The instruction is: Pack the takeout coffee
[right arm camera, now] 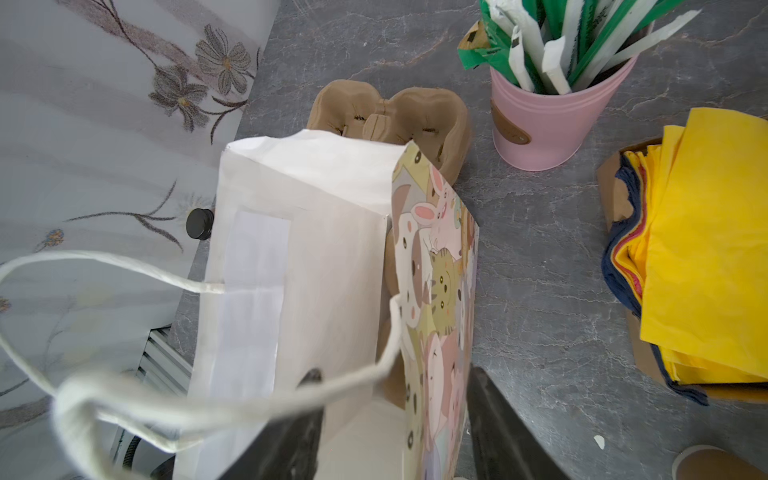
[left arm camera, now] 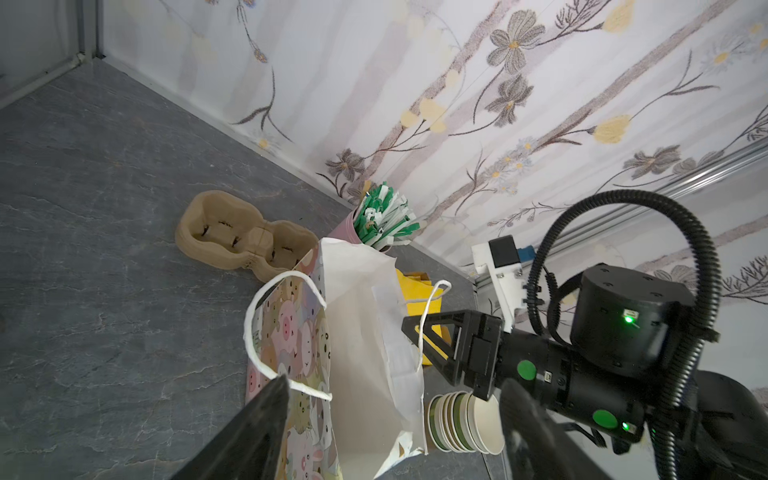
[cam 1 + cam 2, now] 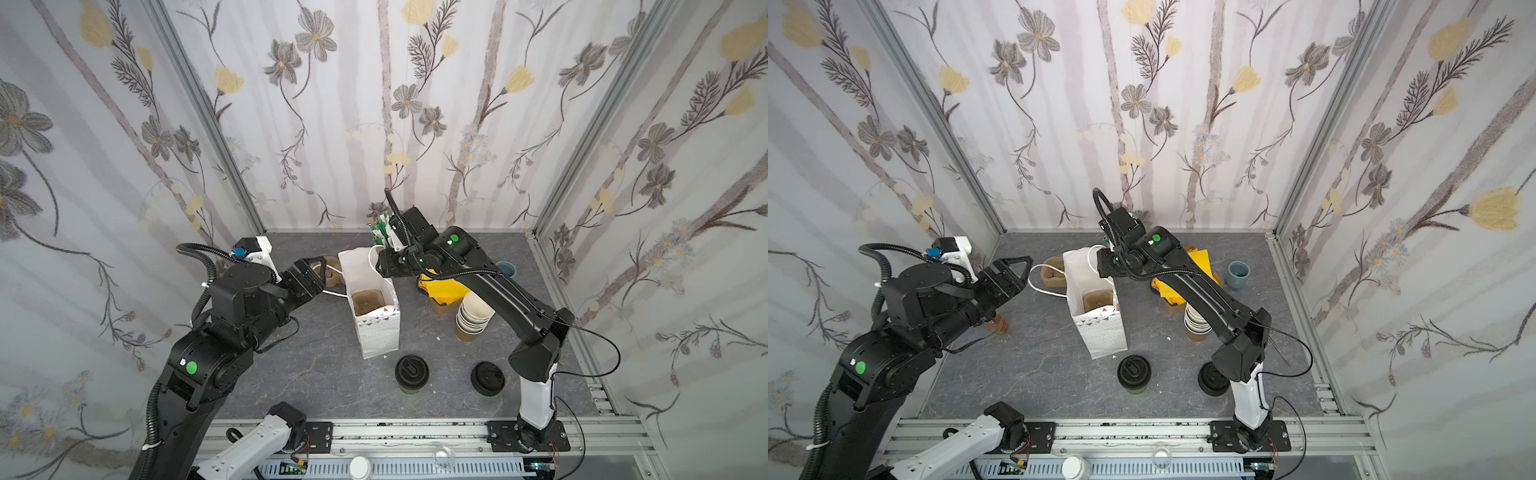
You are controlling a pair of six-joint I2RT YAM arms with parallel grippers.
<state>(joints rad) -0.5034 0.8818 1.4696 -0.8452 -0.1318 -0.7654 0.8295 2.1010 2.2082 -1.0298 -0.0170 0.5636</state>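
Coffee (image 3: 411, 372) lidded, upright on table (image 3: 291, 374), just in front of bag (image 3: 379, 334). Not packed yet, nothing touching it. Left tool (image 3: 318, 274) spread wide and empty, next to one handle (image 2: 247, 332). Right tool (image 2: 424, 347) at bag's far rim, also apart, other cord draped across it; right wrist view shows side wall between its fingers, not pinched. My guess: both just let go of the handles, mouth open so cup can drop into carrier (image 3: 368, 301) inside. Bag stands fine anyway. Next job probably fetching coffee.
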